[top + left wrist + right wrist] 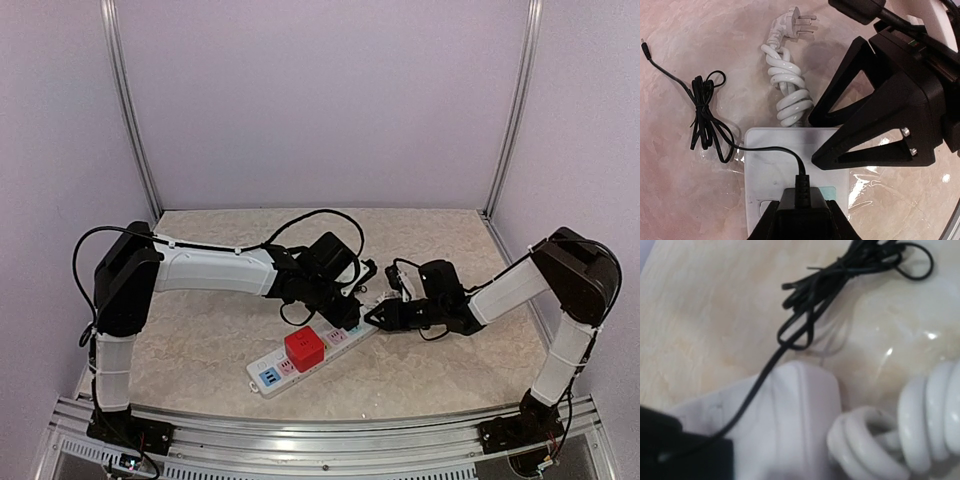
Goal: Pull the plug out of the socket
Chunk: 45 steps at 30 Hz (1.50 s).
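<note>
The white power strip [275,372] lies slantwise mid-table; it also shows in the left wrist view [770,165] and the right wrist view [785,420]. A black plug [805,210] with a thin black cord sits on it at a green outlet face [834,192]. My left gripper [805,222] is shut on the black plug from both sides; it also shows in the top view [345,312]. My right gripper [812,141] is open, its fingertips at the strip's cord end, one over the strip and one just past its edge; it also shows in the top view [373,317].
A red cube adapter [304,349] sits in the strip further along. The strip's coiled white cord [787,85] ends in a loose white plug [792,20]. The plug's bundled black cord [705,115] lies on the marble-pattern table. Grey walls enclose three sides.
</note>
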Tool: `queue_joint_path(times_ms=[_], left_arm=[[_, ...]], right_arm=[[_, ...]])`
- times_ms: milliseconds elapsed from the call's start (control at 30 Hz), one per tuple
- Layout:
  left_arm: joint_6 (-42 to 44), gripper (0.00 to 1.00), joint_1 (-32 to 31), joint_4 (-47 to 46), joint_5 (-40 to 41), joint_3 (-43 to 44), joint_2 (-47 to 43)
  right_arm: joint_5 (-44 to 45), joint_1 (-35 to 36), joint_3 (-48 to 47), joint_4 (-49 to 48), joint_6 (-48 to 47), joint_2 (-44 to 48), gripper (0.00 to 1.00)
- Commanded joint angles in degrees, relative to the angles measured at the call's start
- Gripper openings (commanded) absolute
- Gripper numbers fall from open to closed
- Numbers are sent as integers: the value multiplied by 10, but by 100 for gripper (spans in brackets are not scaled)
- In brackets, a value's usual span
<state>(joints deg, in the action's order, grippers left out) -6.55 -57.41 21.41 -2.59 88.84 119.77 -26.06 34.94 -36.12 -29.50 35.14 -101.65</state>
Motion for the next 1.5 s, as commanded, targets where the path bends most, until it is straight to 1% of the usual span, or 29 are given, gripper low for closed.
queue_joint_path(times_ms=[0,267,333,367,467,533,667,733,800,867,933,1000,1100,1167,1233,1300,1367,1433,1467], left_arm=[[6,0,-13,18,-13,4,-2],[24,0,-19,24,9,32,-18],[30,0,-20,25,23,36,-20],[32,0,-19,28,46,39,-19],[30,0,-20,57,68,61,-10],[24,0,-18,72,59,72,2],[-12,0,-1,47,-25,56,-4],[-23,0,7,35,-45,44,-13],[-17,0,6,39,-28,43,-18],[1,0,-5,48,5,48,-17],[27,0,-24,61,57,61,-11],[34,0,-31,70,74,66,-6],[19,0,-20,71,53,63,-6],[-2,0,-5,67,23,59,-10],[-23,0,12,52,-16,46,-16],[-27,0,14,36,-29,36,-25],[-7,0,-3,46,6,44,-26],[20,0,-21,79,47,71,-11],[30,0,-26,90,52,79,-3]], right_arm=[[21,14,-14,10,5,-31,39],[28,15,-14,26,4,-67,35],[31,16,-11,26,4,-69,34],[31,16,-10,25,4,-70,33],[32,18,-7,21,5,-75,31],[34,19,-5,19,6,-78,31],[36,21,-3,16,6,-80,30],[36,21,-2,17,6,-79,29],[37,21,-2,17,5,-80,29],[38,21,-2,17,5,-82,29],[38,21,-4,18,5,-84,28],[38,21,-5,16,5,-86,28],[39,21,-6,18,5,-86,27],[40,21,-5,18,5,-87,27],[40,21,-5,19,4,-86,26],[40,21,-6,20,4,-87,26],[41,21,-7,20,4,-88,26],[40,21,-8,18,4,-91,26],[39,21,-9,18,4,-92,25]])
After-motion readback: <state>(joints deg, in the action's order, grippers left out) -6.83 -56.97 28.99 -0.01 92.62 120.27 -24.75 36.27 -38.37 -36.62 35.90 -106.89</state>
